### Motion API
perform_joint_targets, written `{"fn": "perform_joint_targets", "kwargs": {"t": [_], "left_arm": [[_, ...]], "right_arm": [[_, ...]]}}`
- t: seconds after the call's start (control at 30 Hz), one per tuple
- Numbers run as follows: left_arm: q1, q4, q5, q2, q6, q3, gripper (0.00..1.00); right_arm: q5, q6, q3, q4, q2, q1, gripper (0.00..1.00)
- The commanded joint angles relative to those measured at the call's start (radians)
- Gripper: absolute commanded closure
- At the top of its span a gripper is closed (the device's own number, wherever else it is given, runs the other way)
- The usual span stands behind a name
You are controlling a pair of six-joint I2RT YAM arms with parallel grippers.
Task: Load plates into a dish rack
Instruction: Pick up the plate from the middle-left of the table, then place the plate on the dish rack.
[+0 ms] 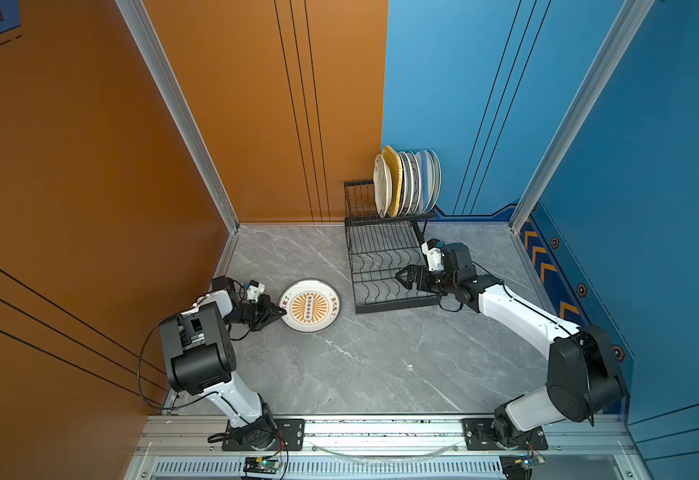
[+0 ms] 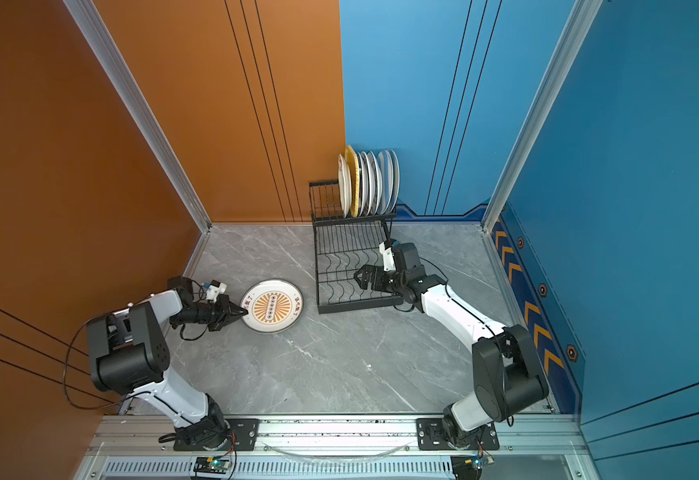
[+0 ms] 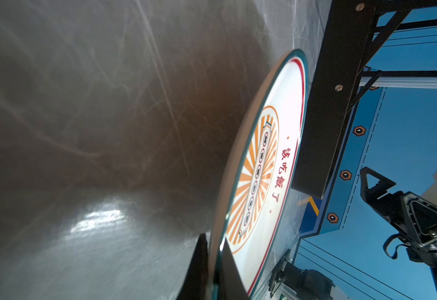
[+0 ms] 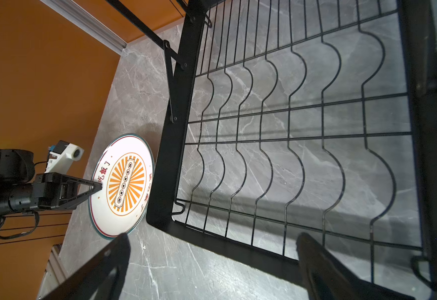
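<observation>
A: Broadly, what is noted, biggest first?

B: Grey marble tabletop [image 1: 381, 365] is logged first. At its back the dish rack [image 1: 393, 305] is set, on the right arm's side. The raised tier is packed with upright plates [image 1: 406, 183], a yellow one among them. A few slots toward the orange wall [image 1: 90, 166] are left free. The lower wavy-wire tier is seen bare.

A: And the loose plate?

B: One sunburst plate [image 1: 309, 305] is found on the tabletop, near the rack's front corner but apart from it. Its rim is pinched by the left gripper [image 1: 283, 313], jaws clamped shut on the edge nearest that arm. Whether the rim is raised off the surface cannot be told.

A: Right gripper [image 1: 400, 277]?

B: It is being moved over the lower tier, jaws spread wide, nothing carried.

A: Hazards?

B: The plate is gripped at one thin edge only. Once lifted, it could be swung down by its own weight, or slipped from the grip. The rack's frame could be struck on the way in, being so close. The right arm [image 1: 518, 316] is being moved over the slots, so a clash is risked unless it is cleared.
</observation>
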Motion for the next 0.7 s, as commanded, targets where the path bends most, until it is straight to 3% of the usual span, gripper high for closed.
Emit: {"fn": "perform_joint_targets", "kwargs": {"t": [0.0,0.23,0.67], "left_arm": [[-0.013,0.008,0.104,-0.055,-0.031,0.055,1.00],[-0.062,0.008,0.143,-0.100,-0.074,0.135,1.00],[-0.336,0.008,0.178,-0.072,-0.137,0.290,1.00]], "right_arm": [[-0.053,0.024,0.018,0.032,0.022,0.014,0.00],[-0.125,0.069,0.050,0.061,0.070,0.038,0.00],[-0.291,0.174,0.139,0.151,0.162,0.064,0.05]]}}
